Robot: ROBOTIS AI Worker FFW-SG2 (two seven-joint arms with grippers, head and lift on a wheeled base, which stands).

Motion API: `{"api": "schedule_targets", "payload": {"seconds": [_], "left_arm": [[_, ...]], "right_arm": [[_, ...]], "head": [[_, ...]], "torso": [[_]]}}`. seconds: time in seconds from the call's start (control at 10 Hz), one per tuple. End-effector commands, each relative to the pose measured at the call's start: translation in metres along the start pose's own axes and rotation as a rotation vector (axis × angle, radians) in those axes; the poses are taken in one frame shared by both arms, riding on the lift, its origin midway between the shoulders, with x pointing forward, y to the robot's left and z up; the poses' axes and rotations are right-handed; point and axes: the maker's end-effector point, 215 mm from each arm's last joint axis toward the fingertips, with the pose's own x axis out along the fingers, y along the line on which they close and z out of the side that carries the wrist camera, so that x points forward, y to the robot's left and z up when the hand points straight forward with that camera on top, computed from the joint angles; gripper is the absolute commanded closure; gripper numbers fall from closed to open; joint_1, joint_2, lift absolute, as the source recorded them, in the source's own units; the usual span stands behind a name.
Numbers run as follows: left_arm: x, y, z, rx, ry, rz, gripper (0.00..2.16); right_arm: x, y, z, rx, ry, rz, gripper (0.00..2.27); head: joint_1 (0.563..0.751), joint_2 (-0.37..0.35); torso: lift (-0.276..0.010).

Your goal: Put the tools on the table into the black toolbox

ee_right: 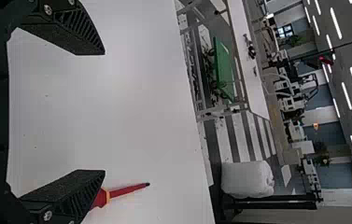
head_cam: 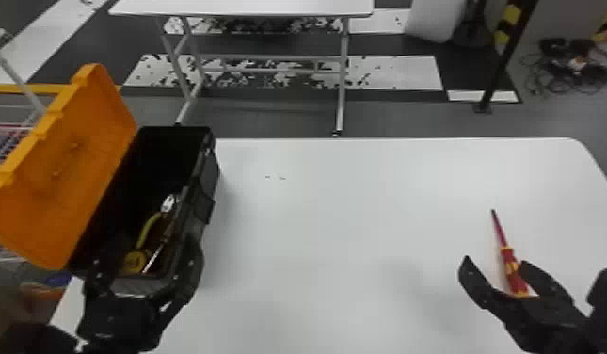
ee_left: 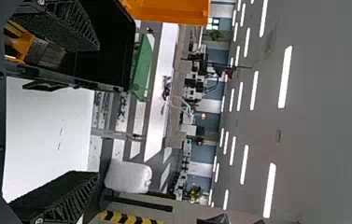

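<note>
In the head view, the red screwdriver (head_cam: 508, 261) lies on the white table (head_cam: 339, 202) in the robot's right-hand part. Its long axis runs away from the robot, leaning a little left, with the dark tip far off and the handle at the near end. The right gripper (head_cam: 496, 261) is at the handle, its two fingers spread wide on either side in this view and clamping nothing; the handle shows nearer the right-hand finger. The black toolbox (head_cam: 205, 190) stands at the left end of the table, its length running away and slightly right, with the orange lid (head_cam: 76, 155) swung open to the left. In it lie a tool with a yellow handle (head_cam: 147, 230) and metal head, a round yellow thing (head_cam: 134, 261) and a thin metal rod (head_cam: 155, 258). The left gripper (head_cam: 147, 245) hangs at the toolbox's near end, fingers well apart, covering part of the opening and the near wall.

In the left wrist view, the left gripper (ee_left: 98, 110) is wide open with nothing in its grasp. An orange and grey thing (ee_left: 22, 43) lies in the toolbox, partly behind one finger.

In the right wrist view, the right gripper (ee_right: 104, 112) stands wide open and empty. One finger hides much of the screwdriver's handle; the shaft points out past that fingertip. Whether they touch, I cannot tell.
</note>
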Motion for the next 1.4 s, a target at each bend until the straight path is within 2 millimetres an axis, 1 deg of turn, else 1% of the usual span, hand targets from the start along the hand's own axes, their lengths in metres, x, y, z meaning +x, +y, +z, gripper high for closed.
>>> {"api": "schedule_targets", "payload": {"seconds": [0.0,0.1,0.3,0.4,0.6,0.8,1.0,1.1,1.3], "left_arm": [[-0.007,-0.009,0.005,0.020,-0.033,-0.013,0.04],[-0.009,-0.015,-0.001,0.016,-0.029,-0.026,0.04],[-0.013,-0.026,-0.013,0.011,-0.008,-0.049,0.04],[-0.014,-0.028,-0.016,0.011,-0.006,-0.055,0.04],[-0.013,-0.034,-0.019,0.011,-0.005,-0.076,0.04],[-0.011,-0.039,-0.024,0.010,0.001,-0.091,0.04],[-0.009,-0.040,-0.024,0.009,-0.001,-0.098,0.04],[-0.008,-0.042,-0.025,0.008,0.002,-0.104,0.04],[-0.008,-0.043,-0.028,0.005,0.007,-0.107,0.04]], "right_arm": [[0.001,-0.011,0.001,0.005,0.015,-0.020,0.11],[0.001,-0.018,0.001,0.008,0.031,-0.035,0.11],[0.000,-0.040,0.000,0.016,0.060,-0.073,0.11],[-0.002,-0.048,-0.003,0.022,0.079,-0.088,0.11],[-0.006,-0.072,-0.003,0.030,0.095,-0.130,0.11],[-0.006,-0.089,-0.004,0.041,0.107,-0.159,0.12],[0.002,-0.097,-0.009,0.041,0.126,-0.177,0.12],[0.006,-0.097,-0.014,0.046,0.150,-0.188,0.12],[0.018,-0.089,-0.017,0.045,0.188,-0.198,0.12]], "head": [[0.695,0.063],[0.695,0.042],[0.695,-0.008],[0.695,-0.037],[0.695,-0.074],[0.695,-0.132],[0.695,-0.160],[0.695,-0.168],[0.695,-0.173]], "torso": [[-0.075],[-0.075],[-0.075],[-0.075],[-0.075],[-0.075],[-0.075],[-0.075],[-0.075]]}}
